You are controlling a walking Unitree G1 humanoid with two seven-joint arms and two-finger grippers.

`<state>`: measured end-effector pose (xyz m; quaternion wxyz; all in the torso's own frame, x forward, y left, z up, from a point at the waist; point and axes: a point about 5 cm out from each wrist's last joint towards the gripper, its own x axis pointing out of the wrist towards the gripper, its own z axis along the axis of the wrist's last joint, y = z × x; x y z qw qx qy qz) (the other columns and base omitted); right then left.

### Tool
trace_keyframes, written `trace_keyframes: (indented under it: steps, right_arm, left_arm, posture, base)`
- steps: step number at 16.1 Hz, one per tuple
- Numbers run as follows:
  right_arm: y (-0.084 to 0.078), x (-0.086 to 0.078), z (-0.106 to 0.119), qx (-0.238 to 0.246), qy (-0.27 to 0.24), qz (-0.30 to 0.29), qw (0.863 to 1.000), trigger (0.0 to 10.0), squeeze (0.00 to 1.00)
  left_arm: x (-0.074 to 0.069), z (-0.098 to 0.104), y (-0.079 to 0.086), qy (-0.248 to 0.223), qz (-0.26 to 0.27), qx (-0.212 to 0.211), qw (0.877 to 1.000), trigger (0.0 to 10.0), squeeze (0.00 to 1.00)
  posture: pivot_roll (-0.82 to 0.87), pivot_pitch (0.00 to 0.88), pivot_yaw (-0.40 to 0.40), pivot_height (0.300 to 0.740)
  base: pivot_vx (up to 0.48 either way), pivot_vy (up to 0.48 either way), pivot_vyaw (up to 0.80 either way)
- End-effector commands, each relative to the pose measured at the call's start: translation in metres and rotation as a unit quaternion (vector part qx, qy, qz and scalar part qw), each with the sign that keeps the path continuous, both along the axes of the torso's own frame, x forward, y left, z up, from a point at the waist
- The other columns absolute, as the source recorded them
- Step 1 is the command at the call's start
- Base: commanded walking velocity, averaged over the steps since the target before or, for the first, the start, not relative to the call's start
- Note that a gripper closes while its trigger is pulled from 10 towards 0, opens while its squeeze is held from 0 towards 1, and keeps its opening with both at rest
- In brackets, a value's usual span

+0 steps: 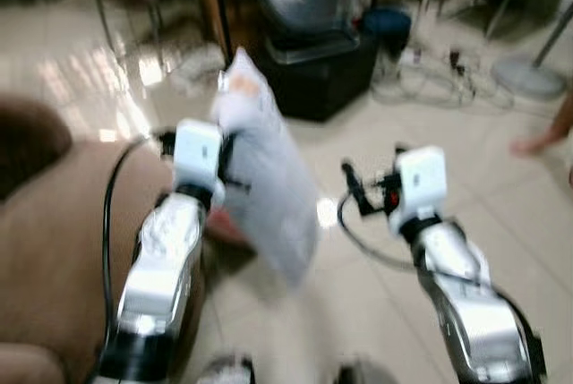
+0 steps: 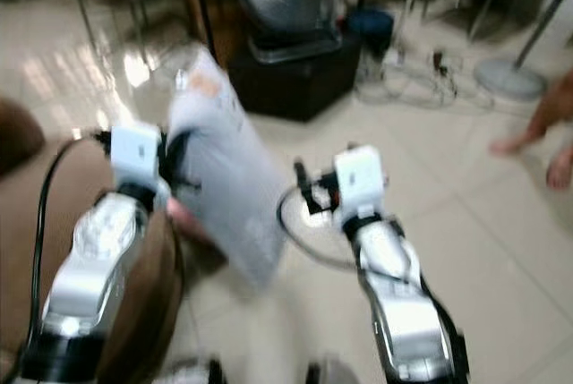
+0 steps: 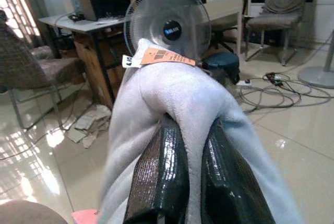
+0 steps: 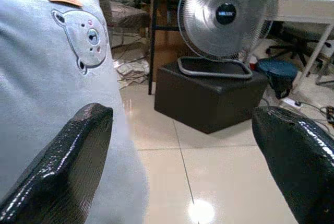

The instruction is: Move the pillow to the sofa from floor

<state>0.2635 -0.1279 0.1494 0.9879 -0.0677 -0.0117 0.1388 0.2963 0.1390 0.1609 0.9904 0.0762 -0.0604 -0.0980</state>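
A light grey pillow [image 1: 269, 178] with an orange tag [image 3: 167, 57] and a bear face [image 4: 86, 33] hangs upright in the air between my arms. My left gripper [image 3: 190, 156] is shut on the pillow [image 3: 172, 98], pinching a fold of its cloth between both black fingers [image 3: 162, 177]. The brown sofa [image 1: 63, 250] lies at the left, under my left arm. My right gripper [image 4: 182, 151] is open beside the pillow [image 4: 47, 78], its fingers [image 4: 62, 166] spread wide with nothing between them. The right arm [image 1: 421, 196] is raised over the tiled floor.
A standing fan [image 4: 224, 18] sits on a black box [image 4: 211, 98] ahead. Cables [image 1: 430, 80] trail on the floor at the right, near a second fan base [image 1: 528, 75]. A person's bare foot [image 1: 537, 142] shows at the far right. A desk and chairs [image 3: 282, 20] stand behind.
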Motion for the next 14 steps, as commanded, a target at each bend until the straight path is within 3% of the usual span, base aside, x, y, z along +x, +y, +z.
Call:
trace_keyframes:
  steps: [1, 3, 4, 6, 14]
  right_arm:
    - [0.000, -0.002, -0.003, -0.011, 0.010, 0.004, 1.000, 10.0, 0.00]
    - [-0.004, 0.000, -0.004, 0.009, 0.003, -0.024, 1.000, 10.0, 0.00]
    - [-0.003, 0.000, -0.007, -0.006, 0.014, -0.014, 1.000, 10.0, 0.00]
    - [0.003, -0.001, -0.009, -0.035, 0.011, 0.011, 0.999, 10.0, 0.00]
    - [0.013, -0.004, -0.014, -0.037, 0.022, 0.056, 0.998, 10.0, 0.00]
  left_arm:
    - [-0.002, 0.009, 0.002, -0.024, 0.005, -0.003, 1.000, 10.0, 0.00]
    - [-0.001, 0.010, 0.002, -0.030, 0.002, 0.003, 1.000, 10.0, 0.00]
    - [-0.001, 0.011, 0.001, -0.035, -0.002, -0.002, 0.999, 10.0, 0.00]
    - [0.000, 0.013, 0.001, -0.039, -0.004, -0.005, 0.999, 10.0, 0.00]
    - [0.001, 0.016, 0.004, -0.043, 0.001, 0.000, 0.999, 10.0, 0.00]
  posture:
    - [-0.07, 0.027, 0.016, 0.740]
    - [-0.07, 0.024, 0.014, 0.740]
    - [-0.07, 0.025, 0.010, 0.740]
    - [-0.07, 0.027, 0.008, 0.740]
    - [-0.06, 0.022, 0.009, 0.740]
  base:
    - [0.000, 0.000, 0.00]
    - [0.000, 0.000, 0.00]
    - [0.000, 0.000, 0.00]
    - [0.150, 0.000, 0.80]
    - [0.371, 0.000, 0.80]
